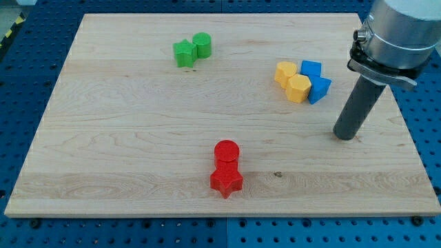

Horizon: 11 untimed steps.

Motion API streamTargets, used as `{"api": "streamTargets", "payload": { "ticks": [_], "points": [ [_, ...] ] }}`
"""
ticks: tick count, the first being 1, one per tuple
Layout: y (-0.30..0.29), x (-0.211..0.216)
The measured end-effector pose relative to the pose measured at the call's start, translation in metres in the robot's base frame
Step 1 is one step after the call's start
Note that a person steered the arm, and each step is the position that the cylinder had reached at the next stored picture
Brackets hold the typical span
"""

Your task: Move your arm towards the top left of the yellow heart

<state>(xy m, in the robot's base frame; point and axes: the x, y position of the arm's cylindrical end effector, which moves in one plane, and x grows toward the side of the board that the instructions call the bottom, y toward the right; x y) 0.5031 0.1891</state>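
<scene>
The yellow heart lies on the wooden board at the view's upper right. A yellow hexagon touches it at its lower right. My tip rests on the board to the lower right of this cluster, clearly apart from it. Two blue blocks sit between the yellow ones and my rod, one nearer the view's top and one just below it.
A green star and a green cylinder touch each other at the view's upper middle left. A red cylinder and a red star sit together at the lower middle. The board's right edge is close to my rod.
</scene>
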Motion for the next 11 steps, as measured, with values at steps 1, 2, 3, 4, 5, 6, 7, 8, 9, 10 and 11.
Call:
{"api": "streamTargets", "payload": {
  "ticks": [1, 2, 3, 4, 5, 6, 7, 8, 9, 10, 11],
  "points": [
    [0.009, 0.003],
    [0.016, 0.005],
    [0.016, 0.005],
    [0.027, 0.009],
    [0.033, 0.016],
    [0.059, 0.017],
    [0.085, 0.013],
    [0.085, -0.026],
    [0.085, -0.072],
    [0.085, -0.088],
    [0.076, -0.103]
  ]
}}
